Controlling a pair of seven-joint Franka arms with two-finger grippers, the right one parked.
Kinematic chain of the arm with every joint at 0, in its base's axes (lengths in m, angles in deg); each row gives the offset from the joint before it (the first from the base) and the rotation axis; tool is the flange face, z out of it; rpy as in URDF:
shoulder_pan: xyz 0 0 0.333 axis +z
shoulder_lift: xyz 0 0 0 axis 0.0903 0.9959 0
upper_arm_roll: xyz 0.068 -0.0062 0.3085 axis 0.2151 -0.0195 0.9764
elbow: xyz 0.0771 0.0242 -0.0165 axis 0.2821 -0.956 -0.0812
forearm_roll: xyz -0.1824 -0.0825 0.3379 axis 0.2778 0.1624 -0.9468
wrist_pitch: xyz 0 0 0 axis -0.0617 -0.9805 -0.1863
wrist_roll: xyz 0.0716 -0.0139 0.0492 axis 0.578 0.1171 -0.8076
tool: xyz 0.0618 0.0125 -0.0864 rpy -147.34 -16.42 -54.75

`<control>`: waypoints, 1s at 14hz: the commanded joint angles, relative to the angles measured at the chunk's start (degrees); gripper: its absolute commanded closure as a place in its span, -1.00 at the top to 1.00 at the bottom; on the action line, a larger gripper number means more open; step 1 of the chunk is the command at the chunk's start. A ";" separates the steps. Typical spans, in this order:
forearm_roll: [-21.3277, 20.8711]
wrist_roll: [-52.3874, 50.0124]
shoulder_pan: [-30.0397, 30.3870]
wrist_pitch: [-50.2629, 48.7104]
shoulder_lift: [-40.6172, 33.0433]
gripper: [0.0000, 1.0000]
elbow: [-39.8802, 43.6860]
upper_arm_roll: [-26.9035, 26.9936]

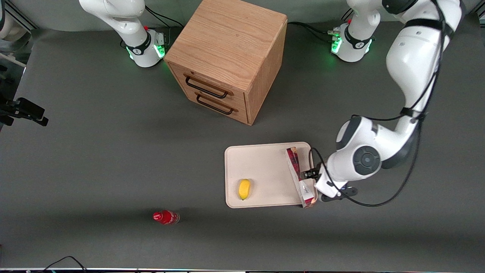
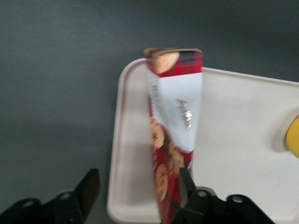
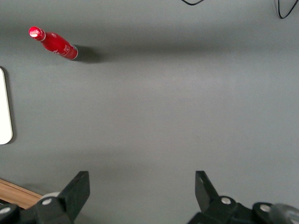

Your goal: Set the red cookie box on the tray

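Pincer [image 2: 138, 191] spread open around the red cookie box [image 1: 300, 176], released on edge along the tray [image 1: 261, 159] rim

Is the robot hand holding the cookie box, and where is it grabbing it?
No, nothing is held. The gripper is open around the red cookie box, near its end closest to the front camera. One finger touches it; the box stands on edge on the tray.

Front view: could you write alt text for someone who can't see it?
A red cookie box lies along the edge of a cream tray at the working arm's end, the open claw beside it. A yellow fruit sits on the tray; a wooden cabinet and red bottle stand elsewhere.
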 commanded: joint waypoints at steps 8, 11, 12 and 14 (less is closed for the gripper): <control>7.91 32.03 3.96 -40.27 -23.12 1.00 12.58 16.92; 10.48 42.44 2.12 -40.92 -35.60 1.00 0.92 25.57; 10.57 42.54 2.11 -40.21 -38.68 1.00 -2.52 25.67; 10.75 43.50 1.24 -40.29 -41.35 1.00 -5.01 25.84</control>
